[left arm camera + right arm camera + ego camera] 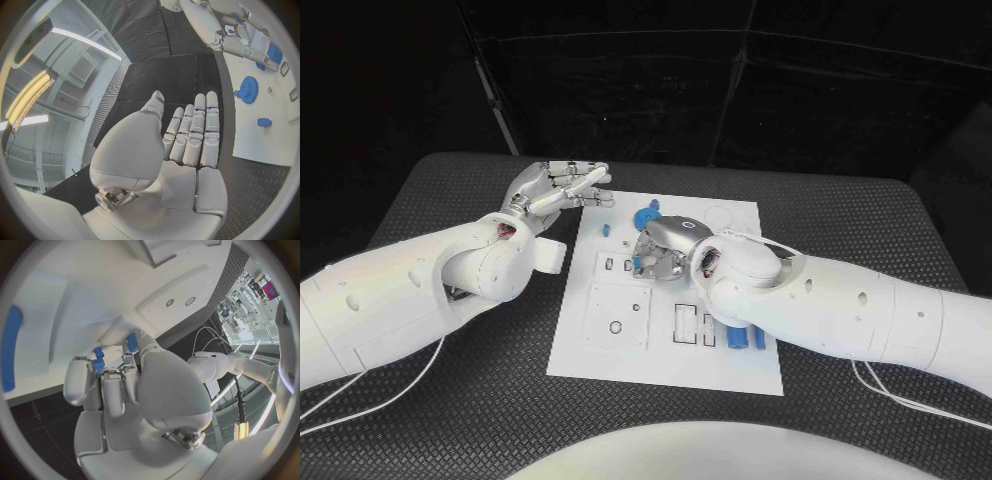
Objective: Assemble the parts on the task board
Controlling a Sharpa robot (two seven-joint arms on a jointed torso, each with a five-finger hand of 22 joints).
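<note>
Blue gear (646,215): we see it flat on the task board (733,360), beyond the right hand (668,250).
Right hand: fingers curled on a small blue part (98,360).
Left hand (557,187): off the board's far-left corner, fingers straight, holding nothing.

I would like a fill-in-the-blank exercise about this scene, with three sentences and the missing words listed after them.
1. The blue gear lies on the white ____.
2. The left hand holds ____; its fingers are stretched out side by side.
3. The right hand is over the task board, and its fingers close on a small ____ part.

Missing words: task board; nothing; blue
</note>
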